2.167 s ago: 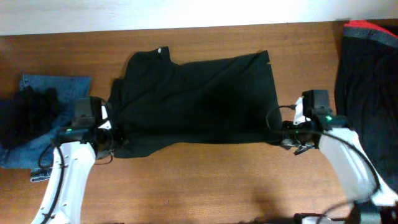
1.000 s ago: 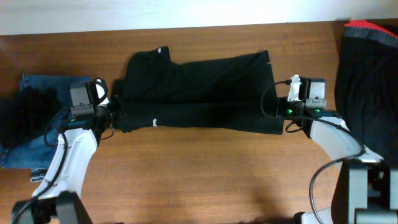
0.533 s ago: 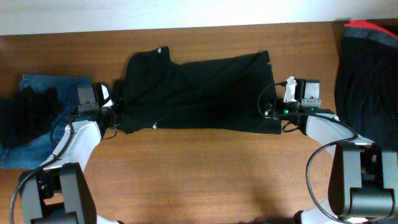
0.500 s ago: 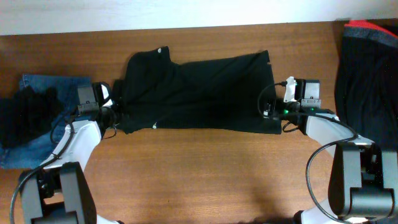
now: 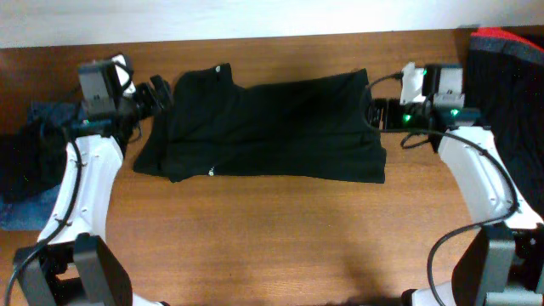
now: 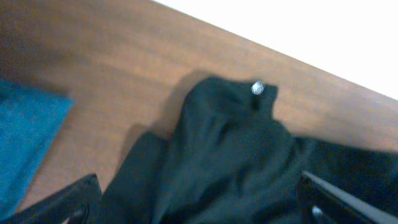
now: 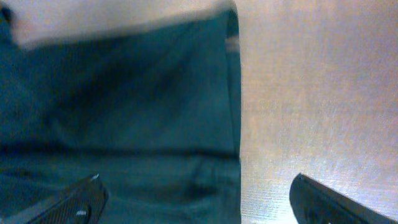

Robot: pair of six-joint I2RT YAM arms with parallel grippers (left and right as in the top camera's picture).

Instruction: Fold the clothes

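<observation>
Left gripper (image 6: 202, 200) and right gripper (image 7: 199, 199) gape empty, fingers (image 6: 62, 202) partly cropped, near blurred black garment (image 5: 263, 127).

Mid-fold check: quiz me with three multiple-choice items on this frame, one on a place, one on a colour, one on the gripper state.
1. Where on the table is the blue denim?
A. far left
B. far right
C. front centre

2. The trim on the far-right garment is:
A. white
B. red
C. yellow

3. The left gripper and right gripper at the black garment's ends are:
A. both shut on it
B. only the left shut on it
C. both open

Answers: 1 A, it lies at the left edge; 2 B, a red band shows along its top; 3 C, both wrist views show the jaws wide apart, gripping nothing.
</observation>
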